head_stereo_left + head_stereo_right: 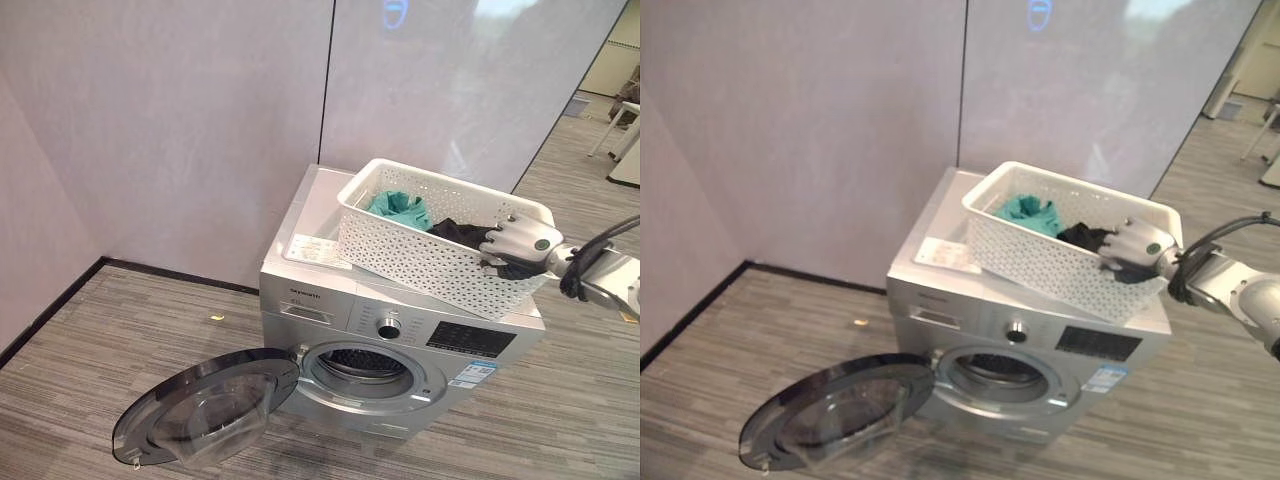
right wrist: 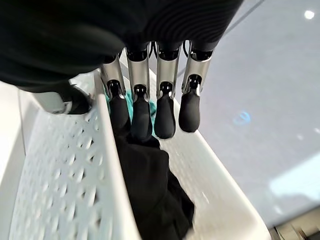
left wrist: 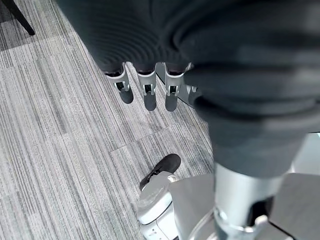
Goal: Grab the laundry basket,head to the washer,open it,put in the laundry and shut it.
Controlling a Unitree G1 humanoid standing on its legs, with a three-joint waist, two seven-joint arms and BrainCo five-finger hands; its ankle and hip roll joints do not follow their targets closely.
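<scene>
A white perforated laundry basket (image 1: 420,255) sits on top of the silver front-loading washer (image 1: 400,330). Inside it lie a teal garment (image 1: 400,208) and a black garment (image 1: 460,232). The washer's round door (image 1: 205,405) hangs wide open to the left, baring the drum opening (image 1: 365,365). My right hand (image 1: 520,240) rests at the basket's near right rim. Its fingers (image 2: 165,117) reach straight into the basket just above the black garment (image 2: 155,185), with the thumb outside the basket wall (image 2: 107,150); it is only just starting to open. My left hand (image 3: 145,95) hangs open over the floor.
A white paper sheet (image 1: 318,250) lies on the washer top left of the basket. Pale wall panels (image 1: 200,120) stand close behind the washer. A small yellow scrap (image 1: 217,317) lies on the striped grey floor. Pale furniture (image 1: 625,120) stands far right.
</scene>
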